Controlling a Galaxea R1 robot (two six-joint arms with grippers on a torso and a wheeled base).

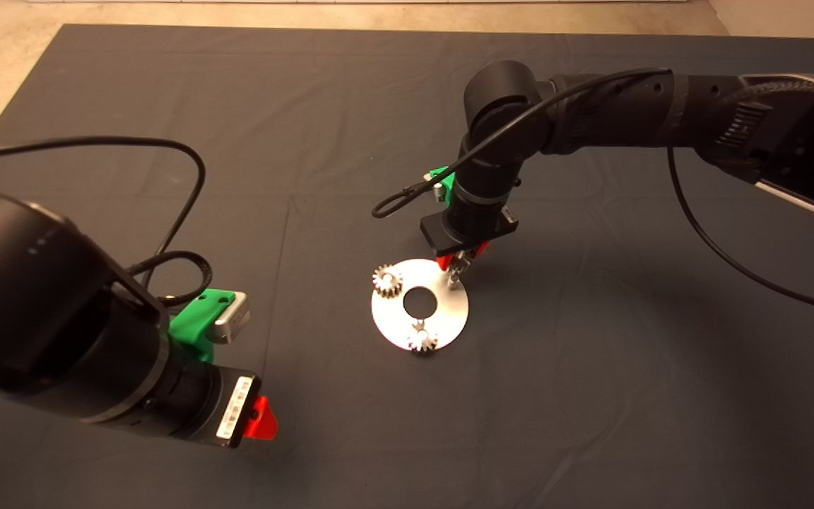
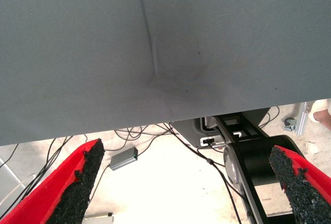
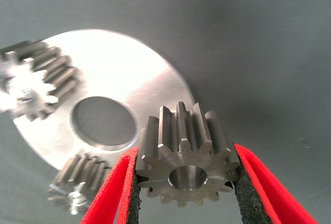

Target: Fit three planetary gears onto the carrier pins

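Right gripper (image 3: 186, 182) clamps a gear (image 3: 185, 159) above the disc's (image 1: 386, 318) 2 o'clock pin (image 1: 453, 281); two gears (image 1: 386, 280) already seated. Left gripper (image 2: 189, 182) idles, fingers apart.

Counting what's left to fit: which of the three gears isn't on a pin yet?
The gear clamped in the right gripper. The other two gears already sit on the white disc.

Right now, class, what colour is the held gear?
Shiny silver-grey metal gear, clearest in the right wrist view.
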